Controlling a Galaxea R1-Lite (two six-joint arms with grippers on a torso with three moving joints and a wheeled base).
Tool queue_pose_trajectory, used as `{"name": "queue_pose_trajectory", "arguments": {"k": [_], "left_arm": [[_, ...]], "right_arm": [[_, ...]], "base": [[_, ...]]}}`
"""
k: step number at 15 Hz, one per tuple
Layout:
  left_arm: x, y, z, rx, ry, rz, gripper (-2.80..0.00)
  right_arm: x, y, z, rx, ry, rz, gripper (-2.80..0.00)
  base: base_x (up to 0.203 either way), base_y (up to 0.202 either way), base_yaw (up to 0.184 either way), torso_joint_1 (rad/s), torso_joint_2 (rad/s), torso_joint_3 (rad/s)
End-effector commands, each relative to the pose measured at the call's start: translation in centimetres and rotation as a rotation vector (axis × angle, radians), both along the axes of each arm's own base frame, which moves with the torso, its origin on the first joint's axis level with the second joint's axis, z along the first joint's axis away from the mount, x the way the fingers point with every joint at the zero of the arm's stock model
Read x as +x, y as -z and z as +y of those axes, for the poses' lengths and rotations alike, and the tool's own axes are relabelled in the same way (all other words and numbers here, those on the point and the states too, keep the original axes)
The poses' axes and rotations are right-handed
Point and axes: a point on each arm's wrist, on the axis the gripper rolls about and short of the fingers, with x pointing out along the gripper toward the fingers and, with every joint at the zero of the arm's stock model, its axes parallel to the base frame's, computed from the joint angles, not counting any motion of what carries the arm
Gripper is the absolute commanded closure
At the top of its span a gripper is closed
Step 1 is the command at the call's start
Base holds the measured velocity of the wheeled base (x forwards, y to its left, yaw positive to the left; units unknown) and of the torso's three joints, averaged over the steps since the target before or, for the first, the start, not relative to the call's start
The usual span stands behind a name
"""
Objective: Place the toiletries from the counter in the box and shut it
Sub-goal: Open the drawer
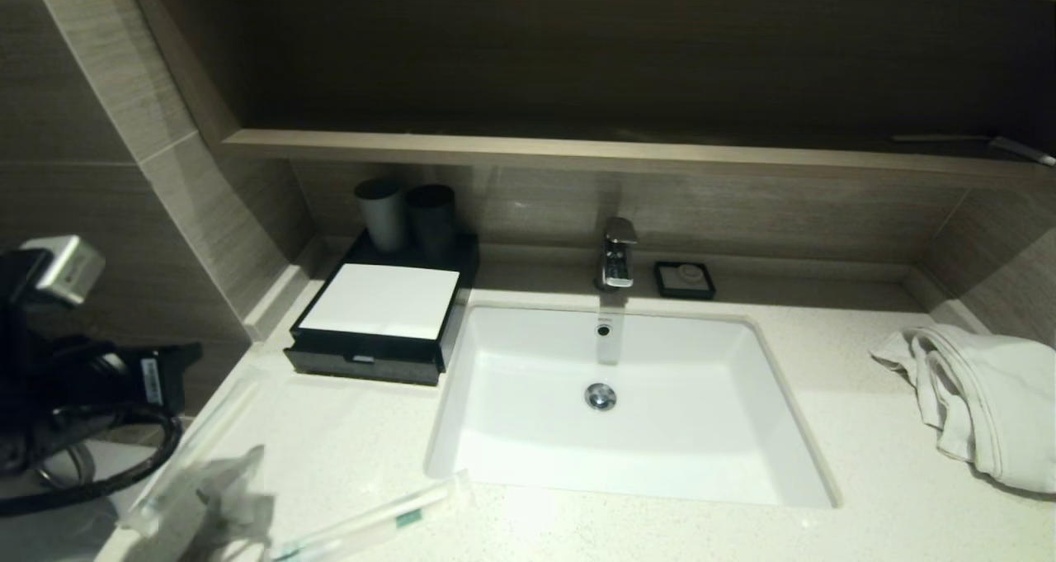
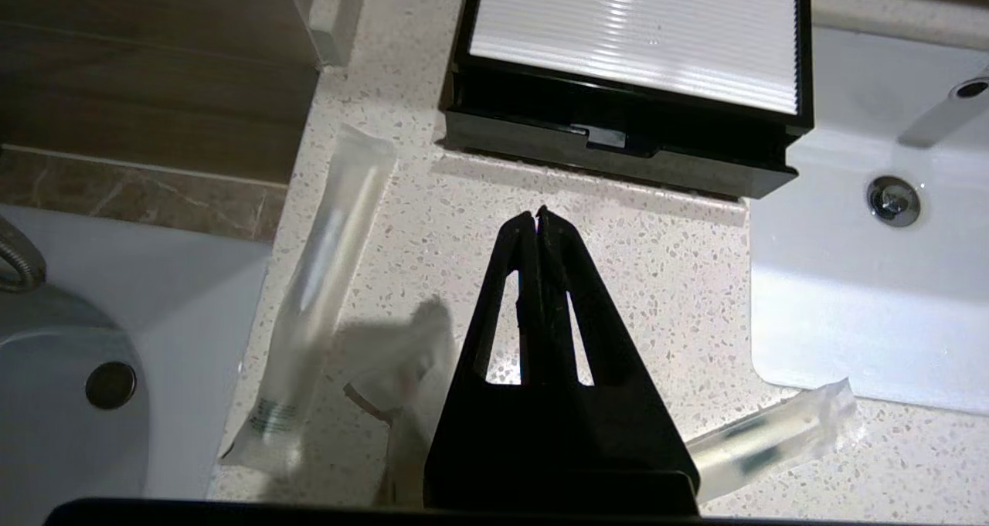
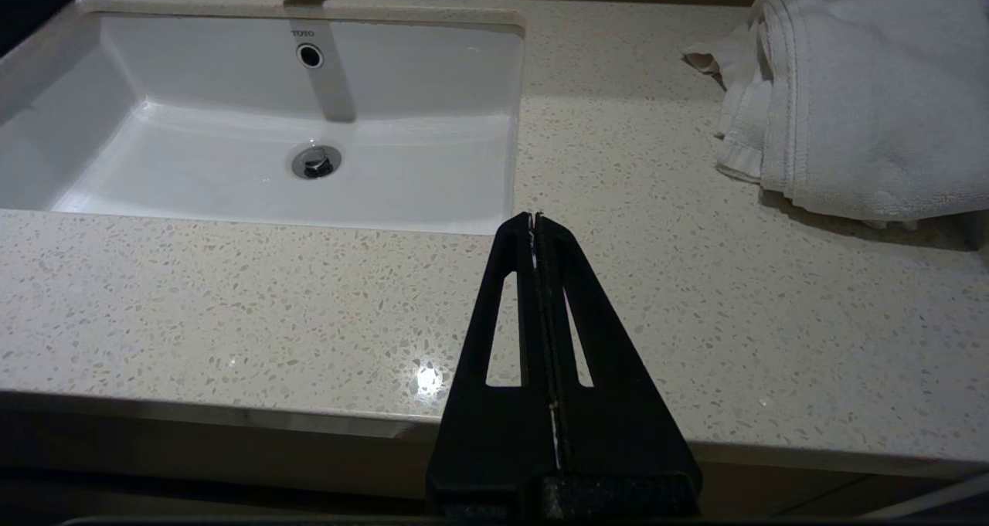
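Looking down from the head view, a black box [image 1: 375,318] with a white lid sits on the speckled counter [image 1: 346,446] just left of the white sink [image 1: 619,405], two dark cups [image 1: 406,214] standing at its back edge; clear-wrapped toiletry packets lie nearer the front, one long tube [image 1: 194,455] at the counter's left edge, a crumpled packet [image 1: 227,496] beside it, and a wrapped toothbrush [image 1: 371,521] near the sink's front corner, while a white towel [image 1: 982,397] rests far right and the left arm [image 1: 74,380] hangs at the left edge. In the left wrist view, the left gripper [image 2: 538,215] is clenched on nothing, hovering above the counter just short of the box's drawer front [image 2: 618,144], with the tube [image 2: 321,294] and toothbrush [image 2: 765,437] either side. In the right wrist view, the right gripper [image 3: 535,218] is likewise pressed closed and empty, above the counter between sink and towel [image 3: 850,93].
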Motion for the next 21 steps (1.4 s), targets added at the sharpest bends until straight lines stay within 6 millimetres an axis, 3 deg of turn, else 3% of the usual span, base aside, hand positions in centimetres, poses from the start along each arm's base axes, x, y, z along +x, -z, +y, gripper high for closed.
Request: {"name": "queue_pose_trajectory", "arguments": {"k": [1, 7, 14, 21], "left_arm": [[2.3, 2.3, -0.2, -0.003, 0.016, 0.097, 0.00], [6.8, 5.2, -1.4, 0.003, 0.073, 0.076, 0.00], [7.4, 5.4, -4.2, 0.009, 0.173, 0.056, 0.00], [8.3, 7.0, -4.4, 0.016, 0.165, 0.114, 0.00]], "right_arm": [[0.0, 0.0, 0.0, 0.000, 0.000, 0.000, 0.00], [0.0, 0.0, 0.0, 0.000, 0.000, 0.000, 0.00], [0.0, 0.0, 0.0, 0.000, 0.000, 0.000, 0.00], [0.0, 0.0, 0.0, 0.000, 0.000, 0.000, 0.00]], "base": [[0.000, 0.000, 0.000, 0.000, 0.00, 0.000], [0.000, 0.000, 0.000, 0.000, 0.00, 0.000], [0.000, 0.000, 0.000, 0.000, 0.00, 0.000], [0.000, 0.000, 0.000, 0.000, 0.00, 0.000]]}}
